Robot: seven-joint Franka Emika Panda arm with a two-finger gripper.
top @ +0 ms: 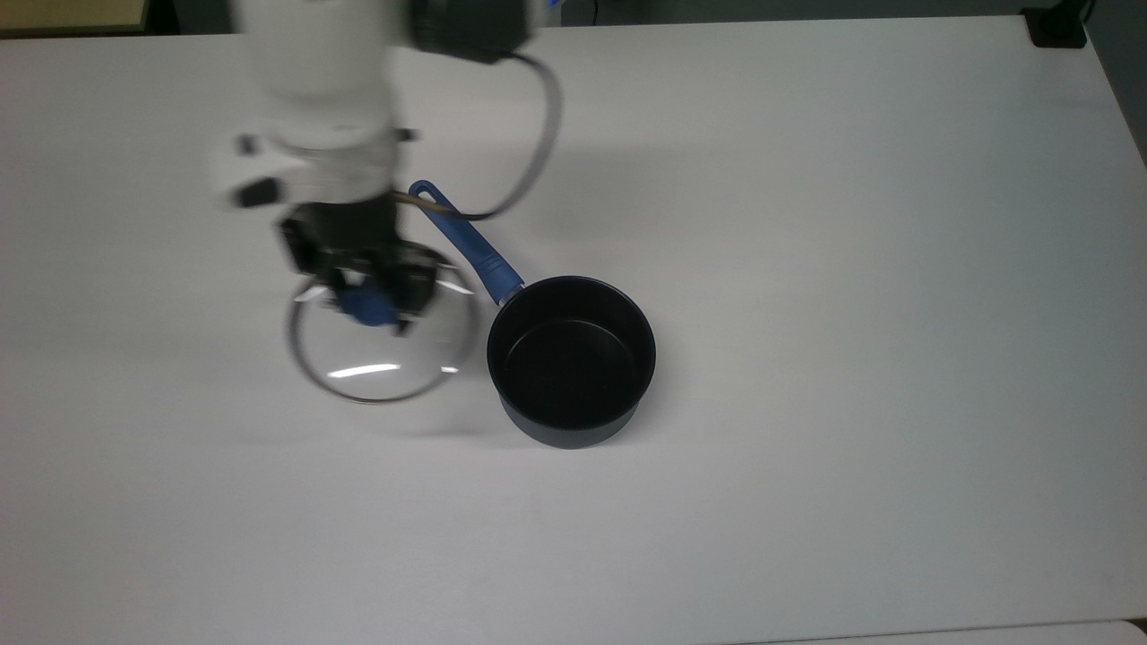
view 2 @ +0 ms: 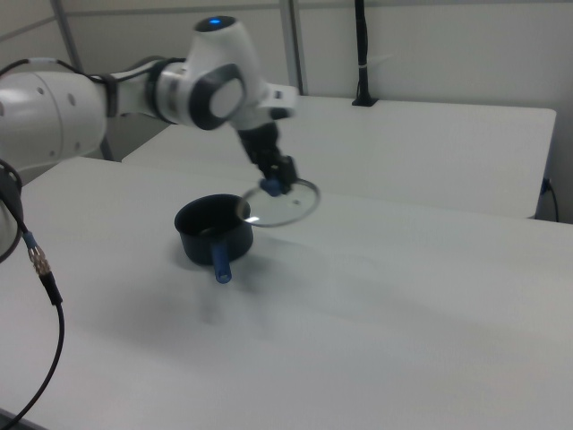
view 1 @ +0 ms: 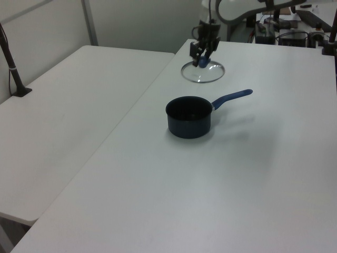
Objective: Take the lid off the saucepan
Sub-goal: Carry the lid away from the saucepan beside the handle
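The dark navy saucepan (top: 571,363) (view 1: 188,117) (view 2: 212,230) stands uncovered on the white table, black inside showing, its long blue handle (top: 466,238) pointing to the top view's upper left. The clear glass lid (top: 381,358) (view 1: 202,73) (view 2: 285,204) hangs in the air to the top view's left of the pan, away from its rim. My gripper (top: 366,300) (view 1: 202,59) (view 2: 273,184) is shut on the lid's blue knob, holding the lid from above.
The white table (top: 851,269) spreads wide around the pan. A second white table (view 1: 68,105) adjoins it on the left view's left. A black cable (top: 529,134) trails from the arm's wrist. Dark clutter sits at the far edge (view 1: 295,31).
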